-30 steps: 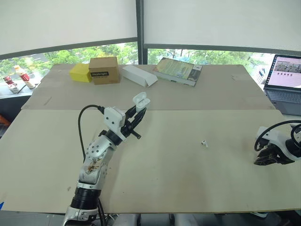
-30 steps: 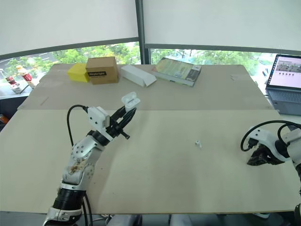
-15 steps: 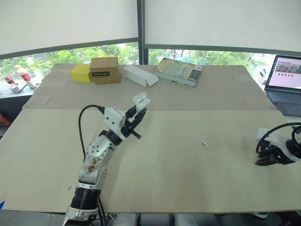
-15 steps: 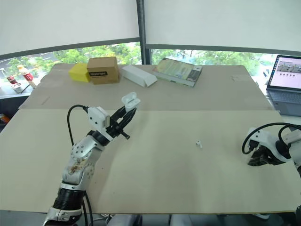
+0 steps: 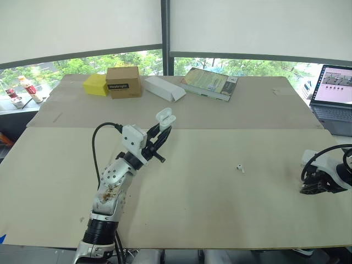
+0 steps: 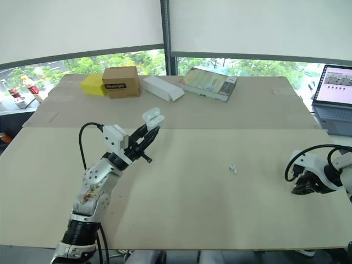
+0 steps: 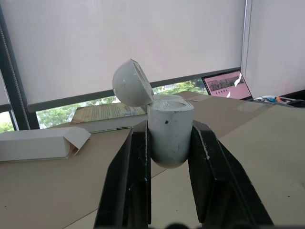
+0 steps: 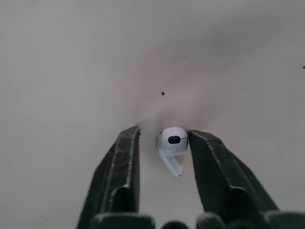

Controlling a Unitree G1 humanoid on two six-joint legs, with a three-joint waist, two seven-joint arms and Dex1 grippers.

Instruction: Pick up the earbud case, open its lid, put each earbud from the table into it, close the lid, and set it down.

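My left gripper [image 5: 163,126] is raised above the table's left half and is shut on the white earbud case [image 5: 165,116], which it holds upright. The case's [image 7: 169,138] rounded lid is hinged open. One white earbud [image 5: 240,168] lies on the table right of centre. At the table's right edge my right gripper [image 5: 313,190] points down at the surface. A second earbud [image 8: 171,143] lies flat between its open fingers, close against one finger [image 8: 209,162] with a gap to the other.
Along the back of the table stand a yellow box [image 5: 95,84], a brown cardboard box [image 5: 123,81], a long white carton [image 5: 163,88] and a book [image 5: 209,83]. An open laptop [image 5: 332,94] sits at the far right.
My right gripper has edged slightly to the right at the table's right edge. The left gripper and the case have held still.
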